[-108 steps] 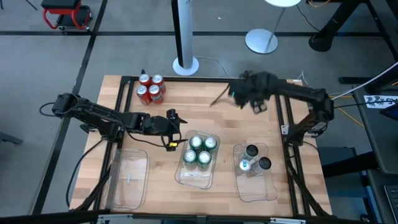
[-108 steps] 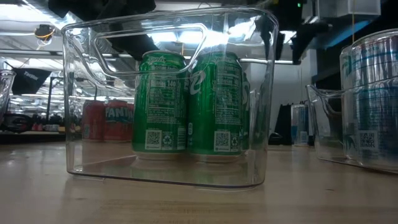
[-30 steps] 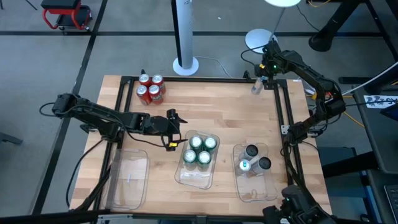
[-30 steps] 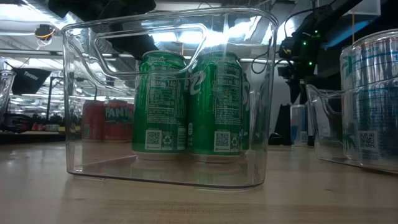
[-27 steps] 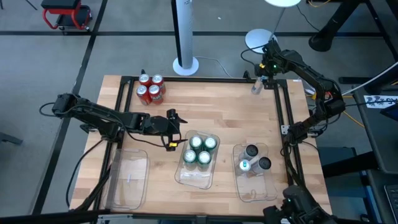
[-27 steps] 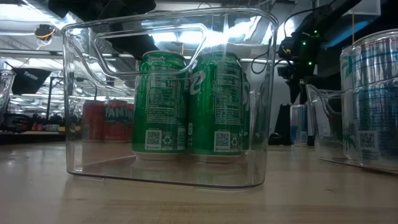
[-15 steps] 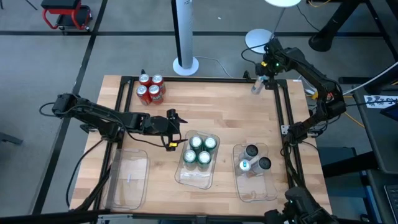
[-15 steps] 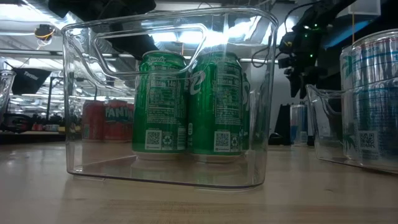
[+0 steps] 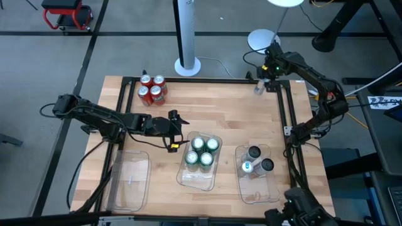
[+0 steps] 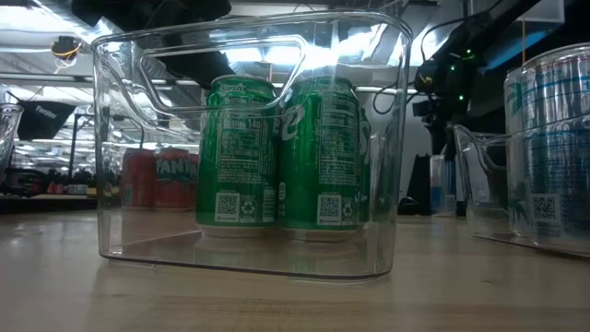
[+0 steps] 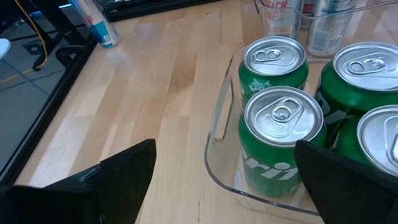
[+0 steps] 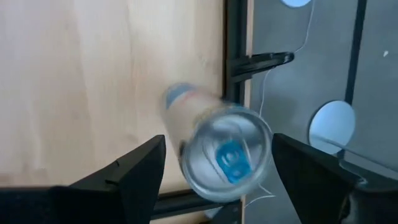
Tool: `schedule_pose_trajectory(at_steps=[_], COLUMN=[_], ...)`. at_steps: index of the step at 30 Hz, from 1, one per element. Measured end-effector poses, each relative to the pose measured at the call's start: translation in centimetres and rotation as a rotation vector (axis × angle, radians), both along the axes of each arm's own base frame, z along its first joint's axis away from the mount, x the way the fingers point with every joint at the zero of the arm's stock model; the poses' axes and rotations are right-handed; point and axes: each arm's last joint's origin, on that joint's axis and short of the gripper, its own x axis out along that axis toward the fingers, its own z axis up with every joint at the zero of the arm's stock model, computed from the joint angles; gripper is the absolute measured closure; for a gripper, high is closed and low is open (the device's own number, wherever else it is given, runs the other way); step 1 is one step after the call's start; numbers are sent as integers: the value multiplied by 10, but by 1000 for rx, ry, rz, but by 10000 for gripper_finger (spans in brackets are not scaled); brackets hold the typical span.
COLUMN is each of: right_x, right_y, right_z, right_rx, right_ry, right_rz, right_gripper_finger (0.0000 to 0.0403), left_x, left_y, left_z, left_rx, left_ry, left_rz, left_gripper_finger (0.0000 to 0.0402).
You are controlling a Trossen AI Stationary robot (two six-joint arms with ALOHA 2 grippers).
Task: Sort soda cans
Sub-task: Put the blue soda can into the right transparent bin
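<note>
silver-grey can (image 12: 214,146) sits between my right gripper (image 12: 214,168) fingers at the table's far right corner, its axis along the view, jaws narrowed around it, i judge.

1. Wooden table (image 9: 207,107), light planks with a black frame along its edges.
2. Four red cans (image 9: 152,89), grouped upright at the far left corner.
3. Left clear tray (image 9: 130,182), near edge.
4. Middle clear tray (image 9: 199,179), holding four green cans (image 9: 202,151).
5. Right clear tray (image 9: 260,188), holding three silver cans (image 9: 256,161).
6. One silver can (image 9: 259,88) at the far right corner; whether it touches the table cannot be told.
</note>
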Motion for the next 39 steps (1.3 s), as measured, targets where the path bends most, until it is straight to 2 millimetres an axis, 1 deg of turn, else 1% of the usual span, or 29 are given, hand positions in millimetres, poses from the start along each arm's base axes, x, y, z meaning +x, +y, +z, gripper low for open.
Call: schedule_pose_trajectory(at_steps=[7,18,22,25,30,39], right_x=[3,4,3,1,-3,-3], right_y=[-4,-5,-4,0,5,3], right_z=[-10,-11,-5,4,17,19], right_rx=[4,5,17,9,-48,-83], right_ry=[-5,-4,2,-3,-4,13], right_rz=[4,6,6,6,-7,3], right_gripper_finger=[107,107,107,107,107,106], left_x=[0,0,0,0,0,0], left_y=[0,0,0,0,0,0], left_z=[0,0,0,0,0,0], left_rx=[0,0,0,0,0,0], left_ry=[0,0,0,0,0,0], left_rz=[0,0,0,0,0,0], left_gripper_finger=[31,31,31,31,31,31])
